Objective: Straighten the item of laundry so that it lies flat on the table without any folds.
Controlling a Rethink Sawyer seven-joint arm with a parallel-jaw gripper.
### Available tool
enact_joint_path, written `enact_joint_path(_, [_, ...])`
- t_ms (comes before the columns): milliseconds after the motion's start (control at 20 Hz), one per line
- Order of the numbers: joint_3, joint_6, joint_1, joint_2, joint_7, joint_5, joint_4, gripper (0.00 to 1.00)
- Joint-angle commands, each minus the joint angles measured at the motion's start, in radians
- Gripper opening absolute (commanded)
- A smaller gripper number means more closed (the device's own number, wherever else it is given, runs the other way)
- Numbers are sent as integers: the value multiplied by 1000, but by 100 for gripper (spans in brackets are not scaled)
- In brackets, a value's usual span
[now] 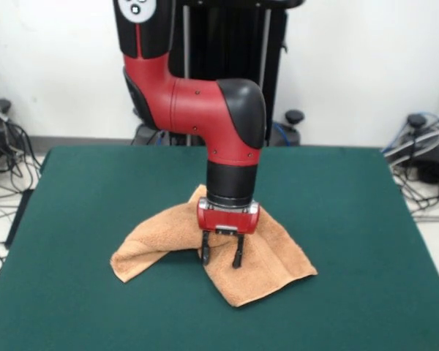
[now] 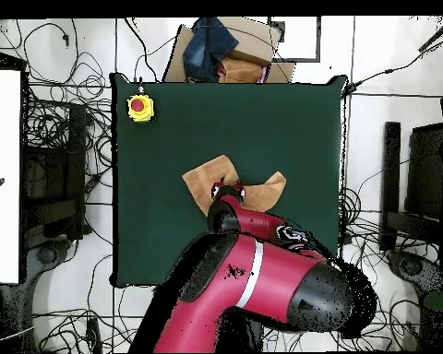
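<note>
The item of laundry (image 1: 274, 265) is a peach-orange towel lying rumpled near the middle of the green table (image 1: 95, 190). It is folded over itself into a bent shape, one lobe reaching left (image 1: 143, 256) and a wider one reaching right. My gripper (image 1: 221, 257) points down at a slant over the fold between the lobes, open, with both fingertips at the cloth's surface. From overhead, the laundry (image 2: 207, 180) shows as two flaps on the table (image 2: 170, 120) either side of my wrist, which covers the gripper.
A yellow box with a red button (image 2: 140, 108) sits on one table corner. A cardboard box with dark blue cloth (image 2: 221, 46) lies just beyond the table edge. Cables cover the floor around the table.
</note>
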Motion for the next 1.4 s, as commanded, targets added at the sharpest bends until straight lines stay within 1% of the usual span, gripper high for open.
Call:
enact_joint_path(50, [46,-5,47,1,158,-3,-16,100])
enact_joint_path(350, [6,47,98,-72,164,42,24,100])
enact_joint_path(450, [1,52,104,-78,166,44,26,100])
enact_joint_path(700, [8,67,97,-94,172,37,33,100])
enact_joint_path(850, [13,111,93,-122,168,37,46,100])
enact_joint_path(1100, [52,182,46,-128,166,39,46,100])
enact_joint_path(1200, [60,175,32,-127,176,35,55,100])
enact_joint_path(1400, [54,146,31,-110,178,24,50,100])
